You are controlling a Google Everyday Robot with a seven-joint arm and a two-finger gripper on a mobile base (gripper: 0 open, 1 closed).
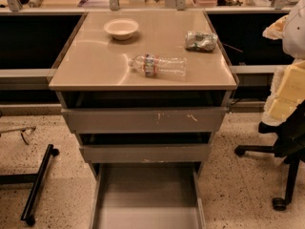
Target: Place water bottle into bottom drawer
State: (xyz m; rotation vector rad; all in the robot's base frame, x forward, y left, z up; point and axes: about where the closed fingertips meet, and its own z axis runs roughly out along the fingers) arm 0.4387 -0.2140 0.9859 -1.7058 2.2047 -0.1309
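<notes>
Lying on side near front edge of tabletop (pixel 95 56): water bottle (pixel 158 66), cap to left, easy to grab from above. Pulled out wide just below: bottom drawer (pixel 147 190), ready for bottle. Right gripper in sight at right edge; open.

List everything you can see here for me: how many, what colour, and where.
water bottle: one, clear with a white cap, lying on its side near the front of the tabletop
bowl: one, white, back of the tabletop, left of middle
can: one, silvery-green, crumpled, right side of the tabletop
tabletop: one, beige, on the drawer cabinet
upper drawers: two, grey, under the tabletop
bottom drawer: one, grey, pulled out, floor bare
chair: one, black, right edge
stand: one, black, on the floor at left
tool: one gripper, white and yellow, right edge
</notes>
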